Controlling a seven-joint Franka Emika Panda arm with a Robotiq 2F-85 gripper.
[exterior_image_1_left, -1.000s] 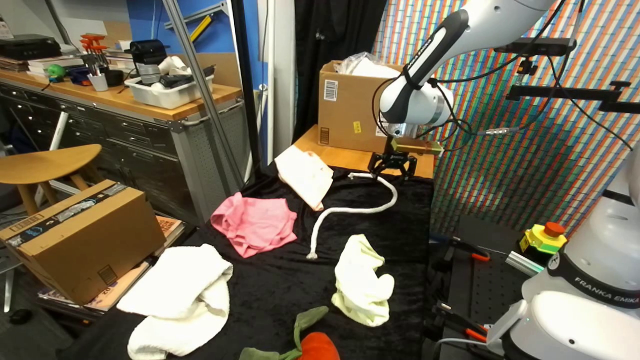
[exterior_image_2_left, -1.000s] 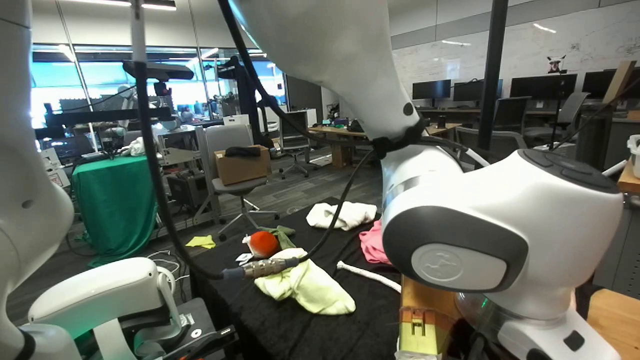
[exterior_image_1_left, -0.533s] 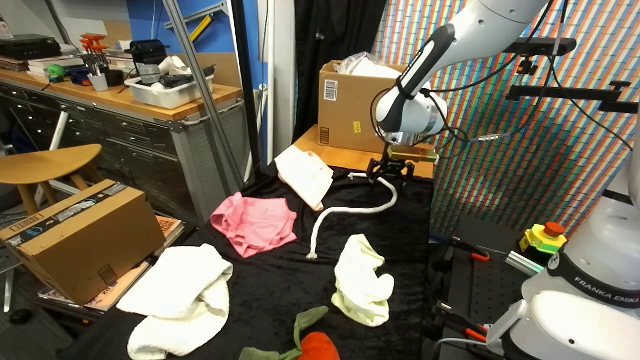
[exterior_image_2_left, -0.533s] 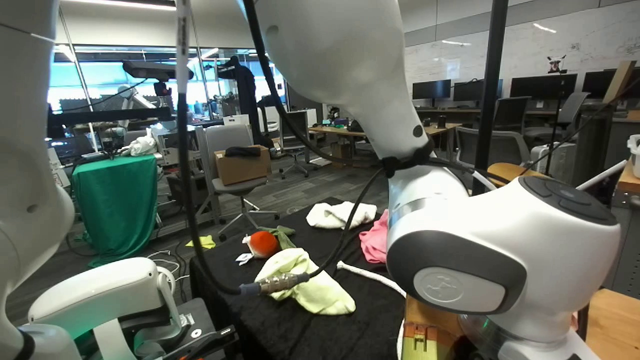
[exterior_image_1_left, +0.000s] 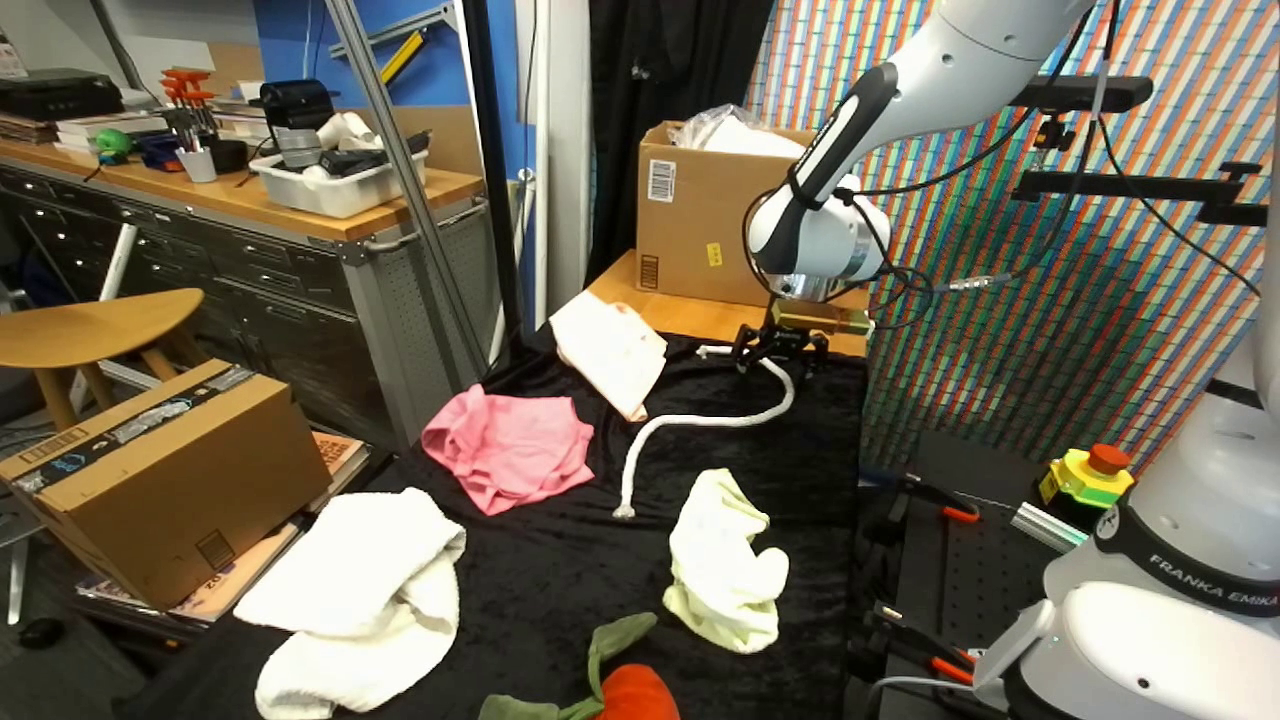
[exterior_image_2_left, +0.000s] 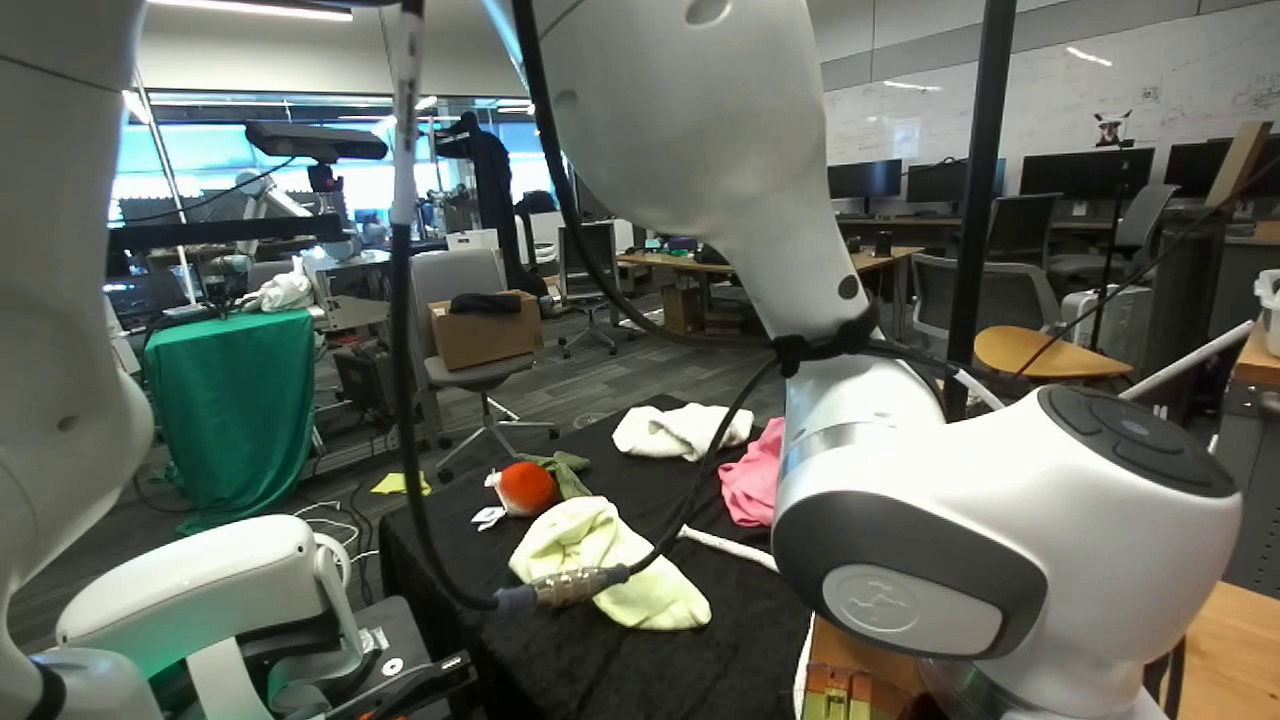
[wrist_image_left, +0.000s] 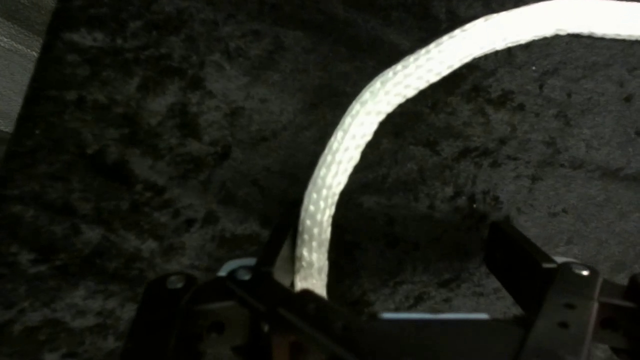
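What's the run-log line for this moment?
gripper: open | white braided rope: between jaws, not clamped, contact unclear | underneath: black velvet cloth | nearby: pink cloth, pale green cloth

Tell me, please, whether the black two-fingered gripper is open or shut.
Open: in the wrist view, the gripper has its fingers wide apart.

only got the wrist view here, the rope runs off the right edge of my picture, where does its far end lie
Observer: In an exterior view, the rope ends between the pink cloth and the pale yellow-green cloth.
Operator: and the end i lose at the bottom
Observer: It pokes out past the end effector, not touching the pale peach cloth.
Operator: anything big nearby i should know of
Observer: Yes, a large cardboard box stands behind, on the wooden tabletop.
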